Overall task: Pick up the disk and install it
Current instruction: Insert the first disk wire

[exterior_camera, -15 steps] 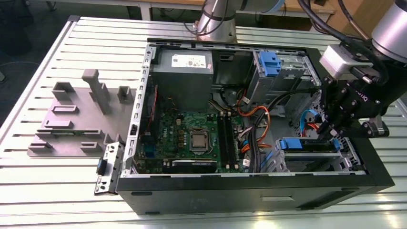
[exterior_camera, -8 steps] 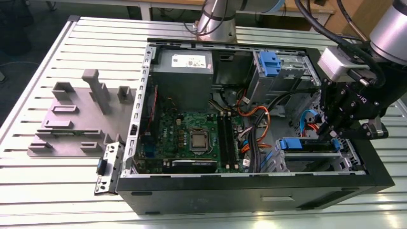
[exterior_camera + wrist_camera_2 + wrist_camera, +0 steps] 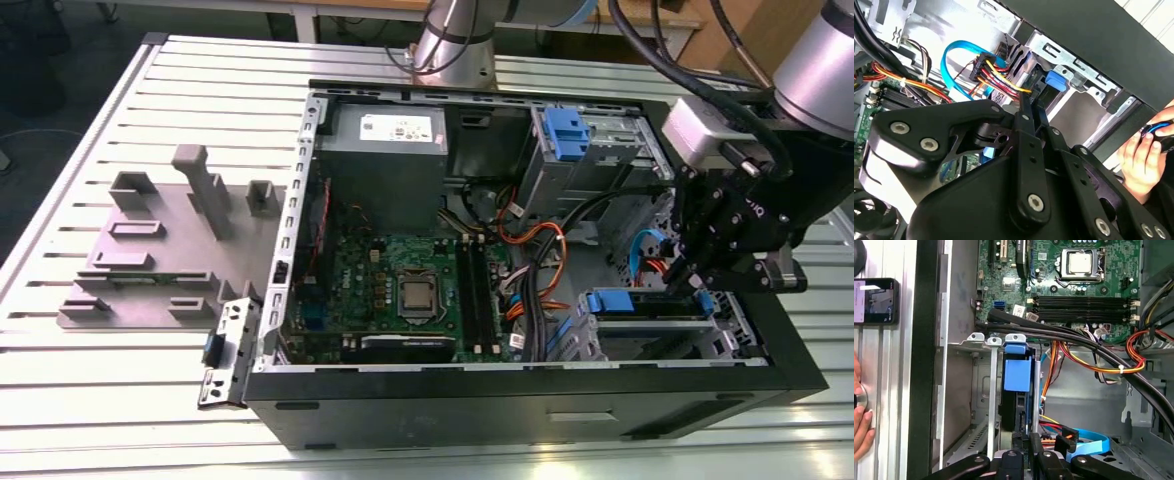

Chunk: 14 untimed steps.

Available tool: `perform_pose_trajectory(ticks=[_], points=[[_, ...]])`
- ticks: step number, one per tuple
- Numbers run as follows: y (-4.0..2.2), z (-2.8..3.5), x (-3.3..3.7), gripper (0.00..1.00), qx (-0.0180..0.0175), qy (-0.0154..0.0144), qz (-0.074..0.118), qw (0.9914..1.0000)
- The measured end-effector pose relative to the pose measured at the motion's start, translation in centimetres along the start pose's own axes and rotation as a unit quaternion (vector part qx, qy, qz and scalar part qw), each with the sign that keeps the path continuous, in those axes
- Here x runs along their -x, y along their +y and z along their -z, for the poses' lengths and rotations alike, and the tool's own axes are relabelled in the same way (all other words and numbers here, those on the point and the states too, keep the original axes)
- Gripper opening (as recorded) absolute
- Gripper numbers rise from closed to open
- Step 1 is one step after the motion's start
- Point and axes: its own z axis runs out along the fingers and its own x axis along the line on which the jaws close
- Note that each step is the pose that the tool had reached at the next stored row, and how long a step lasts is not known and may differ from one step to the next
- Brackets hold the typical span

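Note:
The disk [image 3: 1013, 407] stands edge-on in the drive cage [image 3: 988, 390] at the case's front corner, and its blue carrier tab [image 3: 1017, 374] faces the motherboard. In the exterior view the blue carrier [image 3: 617, 300] sits on the cage at the exterior view's right. My gripper [image 3: 695, 287] hangs just beside it. In both wrist views the two black fingers [image 3: 1026, 112] lie close together, nearly shut, with the disk's edge between them. Their tips [image 3: 1026, 441] meet the disk's end away from the tab. The blue tab [image 3: 1057, 80] shows just past the fingertips.
Orange, red and yellow power leads [image 3: 1104, 365] and a blue data cable [image 3: 1089, 442] run close to the cage. The open black computer case [image 3: 534, 390] rests on a slatted table. A second blue carrier [image 3: 566, 135] sits in the far bay. A person's hand [image 3: 1141, 155] is outside the case wall, near a phone [image 3: 874, 300].

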Motion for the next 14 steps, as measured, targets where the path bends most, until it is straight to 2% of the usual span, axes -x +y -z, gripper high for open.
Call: perform_pose_trajectory(ticks=[2, 8, 14], points=[[0.09, -0.01, -0.01, 0.17, -0.0020, -0.0007, 0.000, 1.00000], [0.45, -0.02, -0.03, 0.17, -0.0112, -0.0006, 0.003, 0.99993], [0.66, -0.06, -0.03, 0.17, -0.0125, -0.0005, 0.002, 0.99992]])
